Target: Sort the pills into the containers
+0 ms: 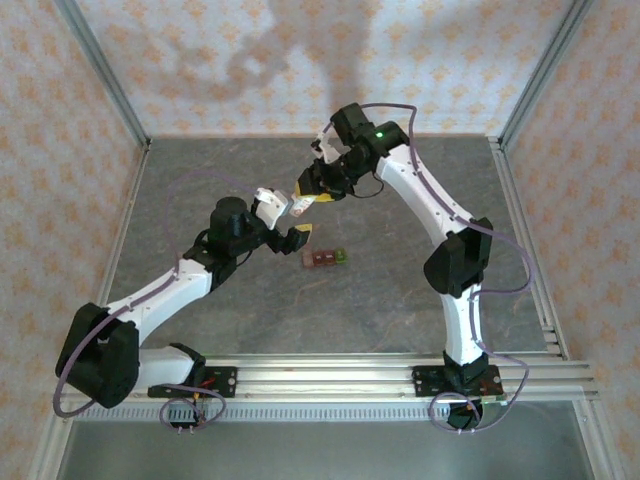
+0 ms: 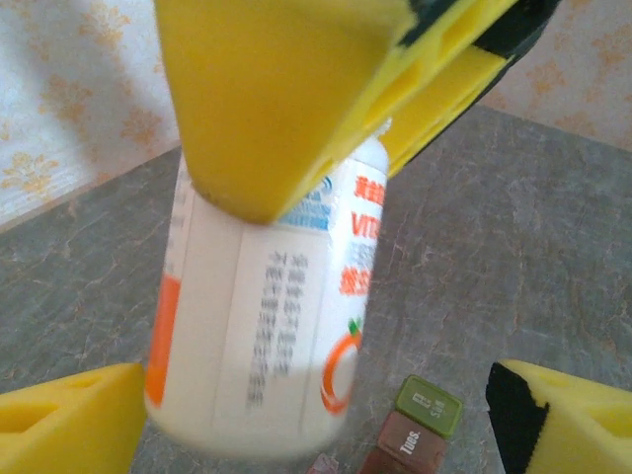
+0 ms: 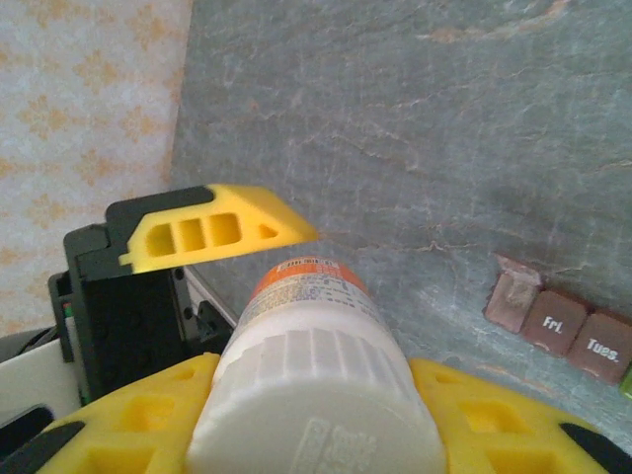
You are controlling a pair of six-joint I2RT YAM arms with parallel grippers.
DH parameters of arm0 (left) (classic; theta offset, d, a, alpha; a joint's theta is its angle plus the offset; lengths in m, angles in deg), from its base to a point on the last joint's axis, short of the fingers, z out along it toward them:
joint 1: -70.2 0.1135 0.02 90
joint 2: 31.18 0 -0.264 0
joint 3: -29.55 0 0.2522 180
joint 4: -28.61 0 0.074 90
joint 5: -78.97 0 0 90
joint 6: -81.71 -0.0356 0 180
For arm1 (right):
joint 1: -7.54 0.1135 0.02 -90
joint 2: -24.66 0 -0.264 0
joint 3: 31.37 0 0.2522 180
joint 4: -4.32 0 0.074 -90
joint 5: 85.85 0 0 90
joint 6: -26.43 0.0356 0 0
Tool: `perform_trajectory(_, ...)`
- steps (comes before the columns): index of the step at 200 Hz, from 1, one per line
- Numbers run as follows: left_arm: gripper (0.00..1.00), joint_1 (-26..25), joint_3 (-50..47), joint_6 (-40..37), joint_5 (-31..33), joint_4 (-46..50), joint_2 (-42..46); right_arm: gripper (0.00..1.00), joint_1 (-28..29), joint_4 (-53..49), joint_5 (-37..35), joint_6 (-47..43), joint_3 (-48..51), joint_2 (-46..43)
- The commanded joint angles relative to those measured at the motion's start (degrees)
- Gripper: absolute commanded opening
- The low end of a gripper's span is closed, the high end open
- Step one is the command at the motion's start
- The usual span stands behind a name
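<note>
At the near edge of the table (image 1: 330, 320) the two arms rise from a metal rail (image 1: 330, 375). A little way in, near the middle of the grey surface, lie the containers (image 1: 325, 258). They are a short strip of joined little boxes, reddish-brown with one green end, and two brown lids read "Fri." and "Tues.". The box at the end away from the green one looks paler, and I cannot tell whether its lid is up. The strip lies apart from both grippers. Just beyond it and slightly to the left hangs the left gripper (image 2: 311, 395), its yellow fingers (image 2: 69, 425) spread wide on either side of the lower half of the bottle (image 2: 257, 326). One finger sits close against the bottle's side, though I cannot tell whether it touches. The other is plainly off it, so this gripper has no hold on anything. The bottle is white with an orange label and a ribbed white cap, and it leans with its base towards the left gripper. Farther back, the right gripper (image 1: 310, 197) comes down from the arched right arm. Its fingers are clamped on the cap, one on each side, carrying the bottle. Behind it all stands the patterned wall (image 1: 300, 60).
</note>
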Motion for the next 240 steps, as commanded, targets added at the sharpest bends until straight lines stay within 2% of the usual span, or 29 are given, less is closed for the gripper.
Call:
perform_trajectory(1, 0.87, -0.2, 2.1, -1.9, -0.3, -1.8, -1.1, 0.28, 0.8, -0.8, 1.3, -1.2, -0.7, 0.5)
perform_trajectory(74, 0.73, -0.2, 2.9, -0.5, -0.6, -2.4, -1.9, 0.26, 2.5, -0.5, 1.4, -1.5, 1.3, 1.5)
perform_trajectory(125, 0.58, -0.2, 2.6, 1.0, -0.7, -3.0, -2.1, 0.25, 2.6, -0.3, 1.4, -1.7, 2.1, 0.9)
perform_trajectory(183, 0.64, -0.2, 0.9, 1.5, -1.0, -2.6, -1.4, 0.25, 2.6, 1.0, 1.4, -0.9, 3.8, -0.2)
perform_trajectory(240, 0.64, -0.2, 0.0, 1.6, -1.6, -2.0, -1.5, 0.24, 2.6, 1.5, 0.2, -0.5, 4.5, -1.3)
